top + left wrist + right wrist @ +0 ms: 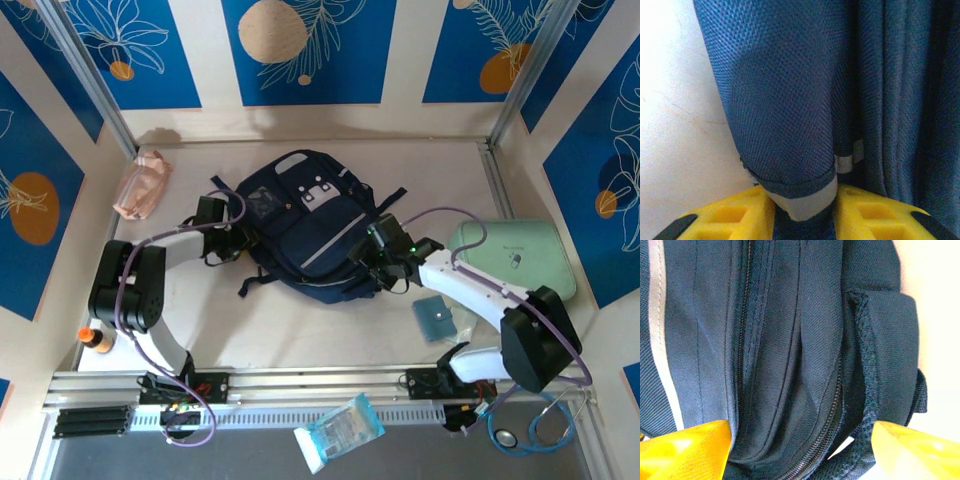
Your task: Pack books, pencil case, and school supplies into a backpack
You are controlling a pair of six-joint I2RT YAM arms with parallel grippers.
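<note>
While the backpack (300, 235) lies flat in the middle of the worktop (300, 335), the left arm (130, 285) and the right arm (480, 295) reach in to it from either side. At its left edge the left jaws are clenched on the backpack: in the left wrist view a grey-trimmed fold of navy mesh fills the narrow gap between the yellow fingers (725, 222). At its right edge the right jaws are released and spread wide. In the right wrist view their fingers (685, 452) stand to either side of the zipped side panel and a mesh pocket, and I cannot tell whether they touch the cloth. The pencil case (140, 185) sits at the far left, well apart from the backpack. An orange-capped tube (95, 340) lies at the near left, beside the left arm. The teal pad (435, 318) lies near right, just beside the right arm, with the mint-green case (515, 258) further right. A plastic-wrapped packet (340, 432) and a stethoscope (530, 425) lie at the near edge.
</note>
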